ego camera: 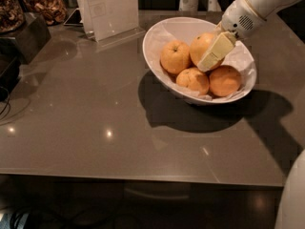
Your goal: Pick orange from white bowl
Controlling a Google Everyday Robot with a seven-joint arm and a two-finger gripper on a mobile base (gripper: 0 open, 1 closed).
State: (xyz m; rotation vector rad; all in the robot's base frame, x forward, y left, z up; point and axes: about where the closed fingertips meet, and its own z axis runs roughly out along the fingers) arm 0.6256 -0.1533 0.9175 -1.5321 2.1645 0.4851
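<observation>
**Bowl** (151,44): white, oval, with slanted rim and paper lining (242,57). Stands on grey bench (95,123). Dark shadow on bench at bowl's near side.

**Orange** (200,44): largest and palest of four. Lies inside bowl toward its far rim, touching the fruit around it.

**Tool** (213,55): cream-coloured, at end of white arm (259,4) reaching in over bowl's far right rim. Sits inside bowl, pressed against right face of orange, tip slanting down toward bowl's middle. Wide, narrow or gripping: cannot tell.

**Smaller oranges**, three, deeper in colour, all inside bowl:
- stemmed one (175,57) at bowl's left side, touching orange
- front one (193,80) against bowl's near wall, just below tool's tip
- right one (225,80) at bowl's near right, touching front one

**Sign holder** (107,8): clear, upright, with white sheet. Stands on bench beyond bowl's left rim, apart from it.

**Jar** (45,6): holds brown contents. Stands far left of bowl, past sign holder.
</observation>
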